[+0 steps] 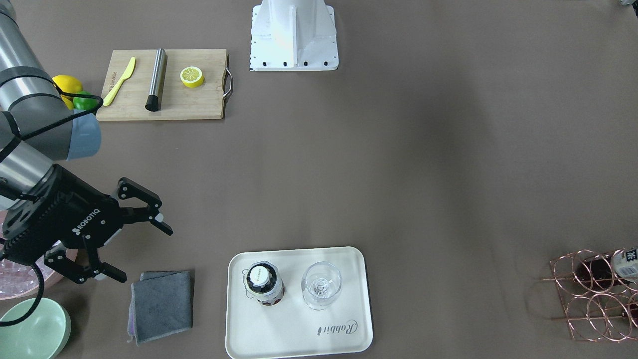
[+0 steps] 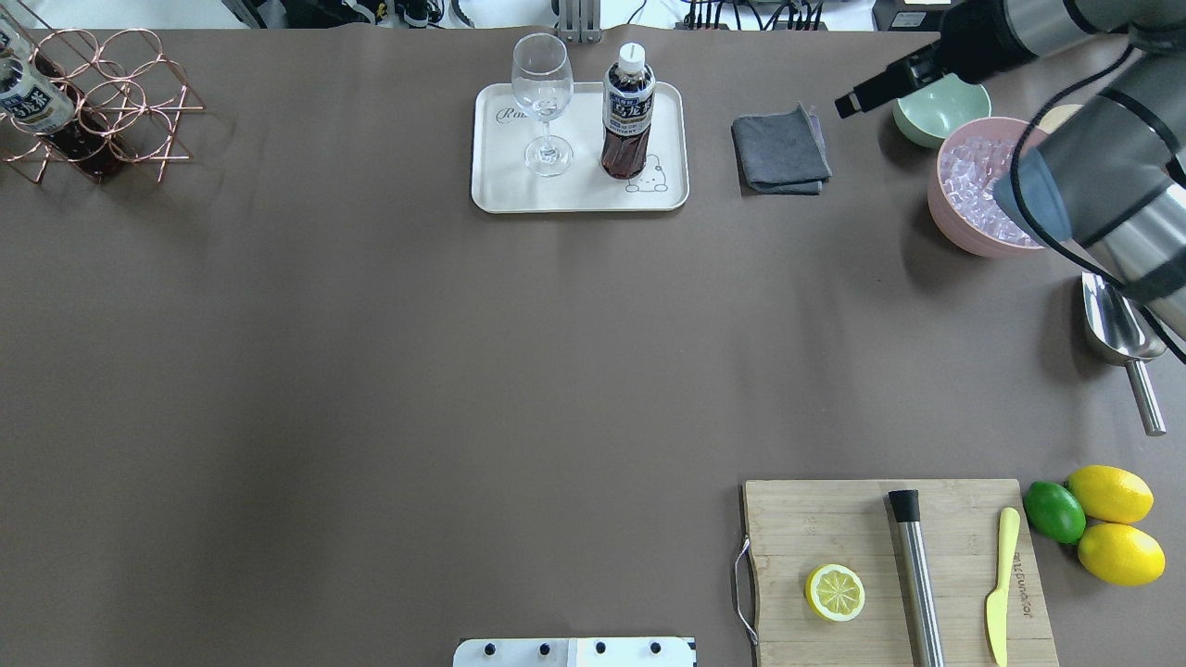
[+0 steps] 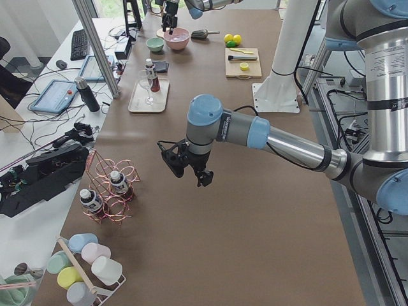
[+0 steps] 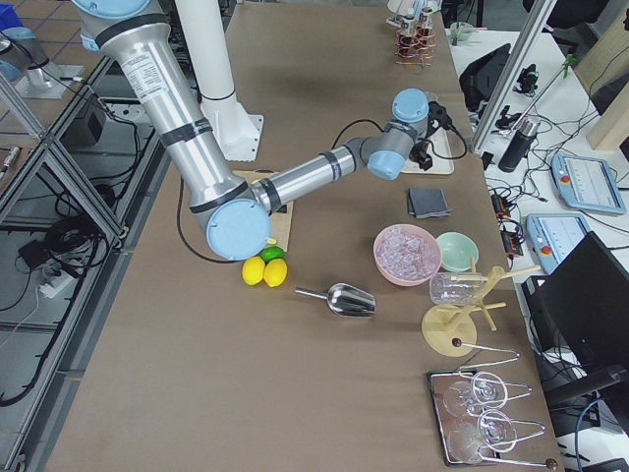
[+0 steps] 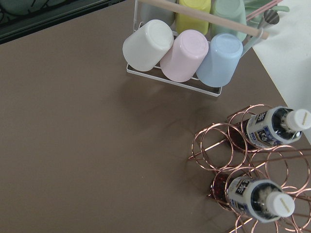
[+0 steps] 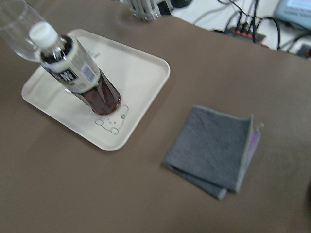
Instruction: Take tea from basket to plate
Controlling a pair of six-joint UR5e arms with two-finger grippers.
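Closest to the robot's base: cutting board (image 2: 806, 528) w/ a lemon half (image 2: 835, 592), a steel rod (image 2: 917, 574) and a yellow knife (image 2: 999, 584) on it. One lime (image 2: 1054, 511) and two lemons (image 2: 1110, 494) sit just beside it on the right.

Further out on that side a metal scoop (image 2: 1121, 343) lies flat. Then the pink bowl (image 2: 938, 208), full of ice, w/ a green bowl (image 2: 938, 119) just past it.

Right gripper (image 1: 145, 254) hangs above the table by those bowls, fingers spread wide, nothing btw them, well apart from the tea. A folded grey cloth (image 1: 162, 304) lies near its fingertips, btw the bowls and the tray.

And there's the tea bottle (image 1: 264, 283): upright on the tray (image 1: 299, 331), white cap up, by the bear drawing. A stemmed glass (image 1: 321, 285) stands next to it, small gap btw the two.

Far left corner: wire basket (image 2: 93, 102), two more bottles (image 5: 272, 127) sitting in its rings.

Left gripper (image 3: 188, 173) is over bare table near the basket, pointing down. Only the side cam shows it, but it's mostly open. Its wrist cam looks down on the basket and a rack of pastel cups (image 5: 184, 53) close by.
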